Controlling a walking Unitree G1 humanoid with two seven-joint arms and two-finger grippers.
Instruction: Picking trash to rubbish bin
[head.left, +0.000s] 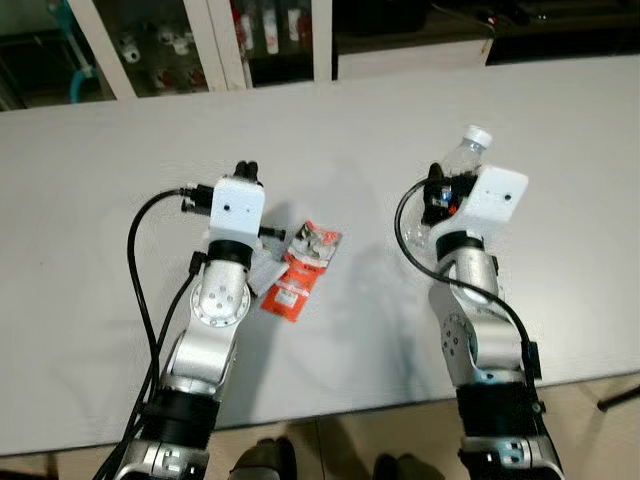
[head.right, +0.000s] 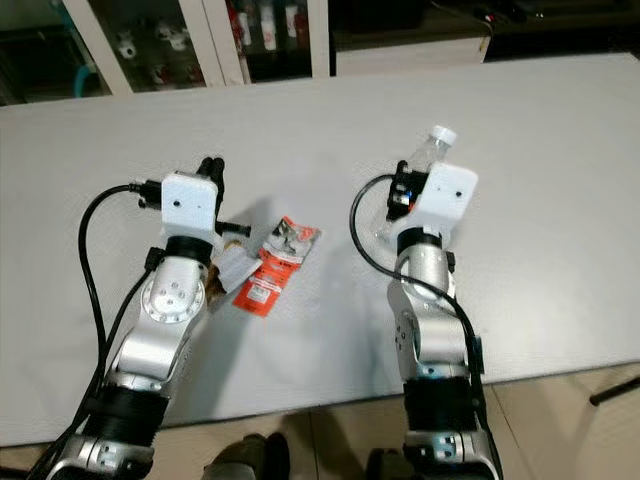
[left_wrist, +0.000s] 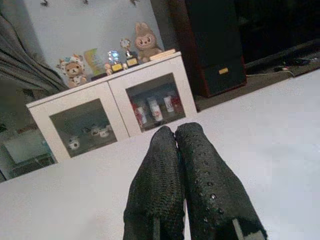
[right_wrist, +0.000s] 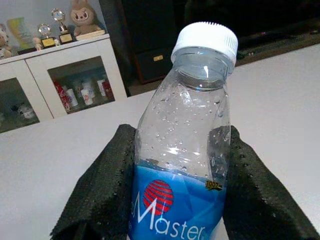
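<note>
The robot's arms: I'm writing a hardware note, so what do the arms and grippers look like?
Both arms are silver metal with round jointed segments and black cuffs near the base. Each wrist carries a white boxy camera housing, with a black cable looping from it down the arm. The left gripper and right gripper each have two long black fingers with a dotted, textured rubbery surface.

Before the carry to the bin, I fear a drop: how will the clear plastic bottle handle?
The clear plastic bottle with blue label looks empty, so probably light. Droplets inside suggest thin, squashable walls. The right end effector flanks it.
</note>
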